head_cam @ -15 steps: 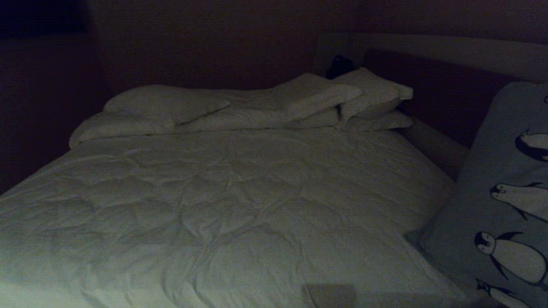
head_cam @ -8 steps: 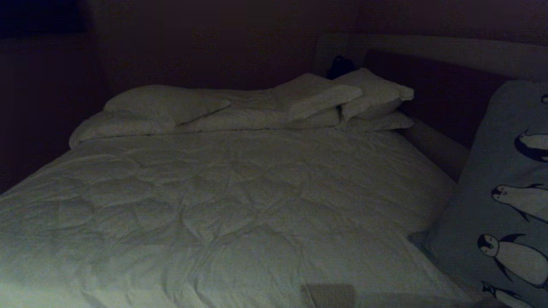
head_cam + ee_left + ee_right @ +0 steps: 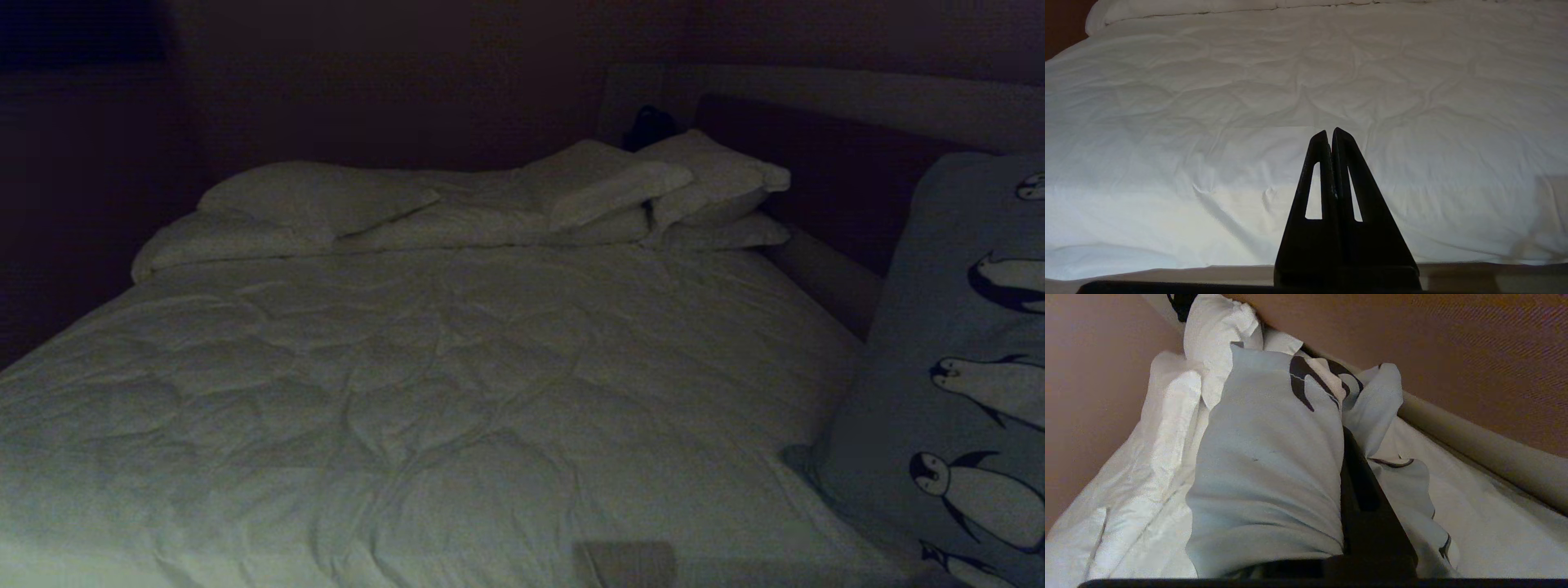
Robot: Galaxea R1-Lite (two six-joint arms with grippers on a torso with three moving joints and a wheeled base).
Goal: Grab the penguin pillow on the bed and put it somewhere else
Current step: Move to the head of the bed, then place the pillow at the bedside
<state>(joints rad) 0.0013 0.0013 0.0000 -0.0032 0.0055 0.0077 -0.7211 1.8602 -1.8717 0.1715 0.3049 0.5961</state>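
Observation:
The grey-blue penguin pillow [image 3: 939, 327] hangs upright at the right edge of the head view, over the bed's right side, its printed penguins facing me. In the right wrist view its cloth [image 3: 1265, 457] bunches around my right gripper [image 3: 1342, 435], which is shut on a fold of it; one dark finger [image 3: 1359, 477] shows and the other is hidden under the fabric. The bed [image 3: 408, 367] has a wrinkled white quilted duvet. My left gripper [image 3: 1331, 132] is shut and holds nothing, low by the near edge of the duvet [image 3: 1208, 102].
Plain white pillows [image 3: 326, 196] [image 3: 702, 175] are piled at the head of the bed. A small dark object [image 3: 649, 126] sits behind them. The pale padded side rail [image 3: 824, 278] and headboard [image 3: 857, 98] border the right side. Dark wall stands to the left.
The penguin pillow's upper part has shifted slightly to the left in the head view. The bed and the left gripper look unchanged.

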